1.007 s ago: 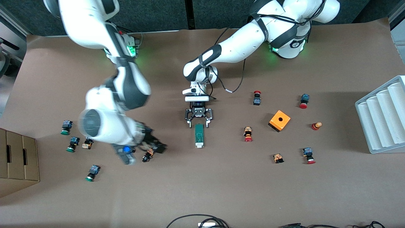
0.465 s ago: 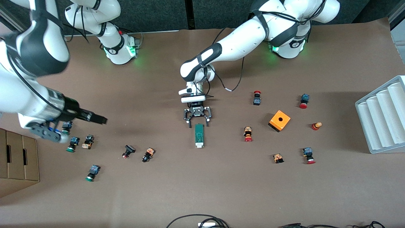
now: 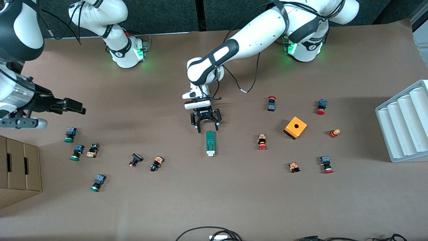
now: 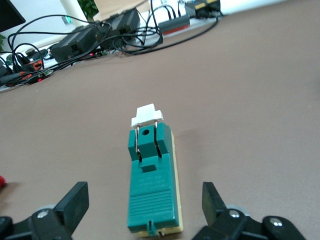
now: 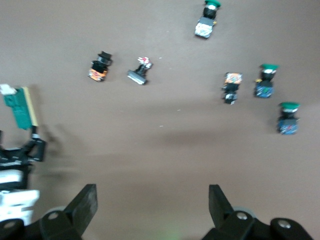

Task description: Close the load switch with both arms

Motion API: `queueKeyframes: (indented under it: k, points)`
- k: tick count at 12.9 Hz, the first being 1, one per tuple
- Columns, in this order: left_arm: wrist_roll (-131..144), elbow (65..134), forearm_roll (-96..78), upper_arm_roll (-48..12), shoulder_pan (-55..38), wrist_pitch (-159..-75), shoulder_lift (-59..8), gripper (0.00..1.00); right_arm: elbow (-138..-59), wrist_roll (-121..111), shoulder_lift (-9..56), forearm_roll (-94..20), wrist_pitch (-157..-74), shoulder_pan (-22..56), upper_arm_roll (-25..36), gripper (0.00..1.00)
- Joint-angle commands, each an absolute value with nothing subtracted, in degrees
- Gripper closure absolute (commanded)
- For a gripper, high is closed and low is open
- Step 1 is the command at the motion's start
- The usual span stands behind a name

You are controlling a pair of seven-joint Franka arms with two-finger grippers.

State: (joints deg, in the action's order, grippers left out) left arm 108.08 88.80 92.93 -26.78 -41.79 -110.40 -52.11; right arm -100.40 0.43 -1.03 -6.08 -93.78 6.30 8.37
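The load switch (image 3: 210, 143) is a narrow dark-green block lying flat mid-table, its white lever end (image 3: 210, 153) toward the front camera. My left gripper (image 3: 207, 129) is open, low over the table just off the switch's plain end, not touching it. In the left wrist view the switch (image 4: 152, 185) lies between the open fingertips (image 4: 77, 196), lever (image 4: 147, 114) at the end away from them. My right gripper (image 3: 77, 107) is open and empty, raised over the table at the right arm's end. Its wrist view shows open fingers (image 5: 89, 196) and the switch (image 5: 20, 107).
Green-capped buttons (image 3: 69, 134) and other small parts (image 3: 156, 163) lie toward the right arm's end. An orange cube (image 3: 295, 127) and red-capped buttons (image 3: 262, 142) lie toward the left arm's end. A white rack (image 3: 404, 124), a cardboard box (image 3: 16, 167) and cables (image 3: 214, 234) sit at the edges.
My right arm has swung up and away from the small parts beside the switch, toward its own end of the table. My left gripper has drawn back slightly from the switch's end.
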Motion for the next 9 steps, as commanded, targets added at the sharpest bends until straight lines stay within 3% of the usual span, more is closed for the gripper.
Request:
queueKeyframes:
  k: [1,9]
  points:
    - [95.3,88.0,84.3,-26.7,-41.0,-111.9,-48.1,0.00,-101.9,-2.2,-2.1,-1.9,-95.5,6.2,7.7,0.00]
    - [49.4,81.9,53.1,-26.7,-33.5,-111.9,-36.8,0.00,-97.2,-5.1,-0.5,2.9,-95.0,6.1,7.7,0.00]
